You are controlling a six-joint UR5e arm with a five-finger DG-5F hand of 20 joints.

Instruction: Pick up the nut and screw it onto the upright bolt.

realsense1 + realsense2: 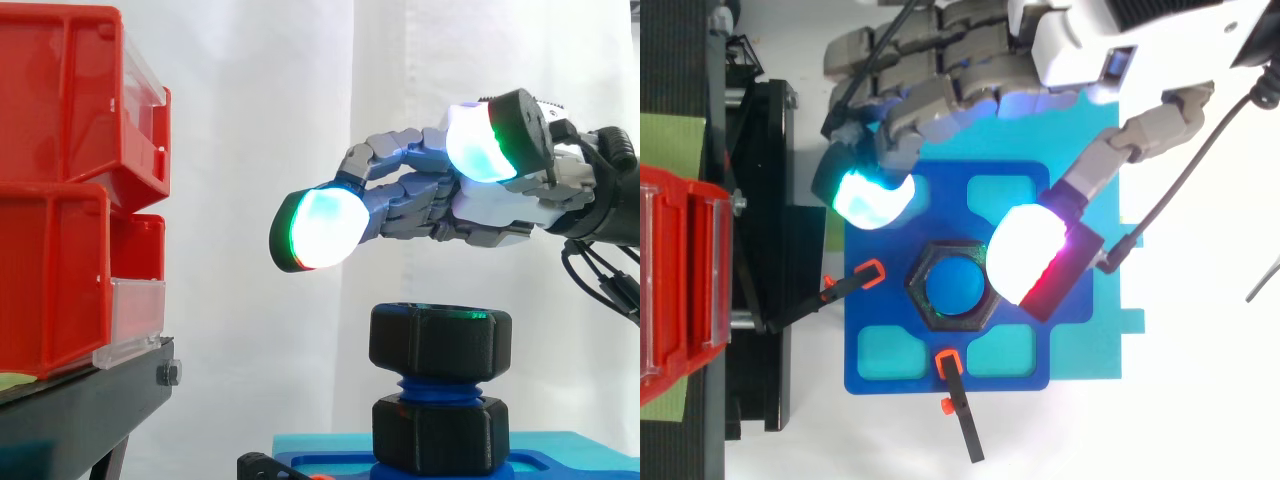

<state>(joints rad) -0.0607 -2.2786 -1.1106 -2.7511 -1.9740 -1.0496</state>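
Nut sat on the top of the upright bolt, whose long blue stem pointed straight up from the dark blue plate. We saw the robot hand hanging right above it, with open air between them, so the nut lay straight down from the robot hand. The fingers were spread wide and held nothing. From above, one glowing pad hung over the nut's edge. We think the next move would need to go straight down the bolt's line. We found no words or labels that we could read.
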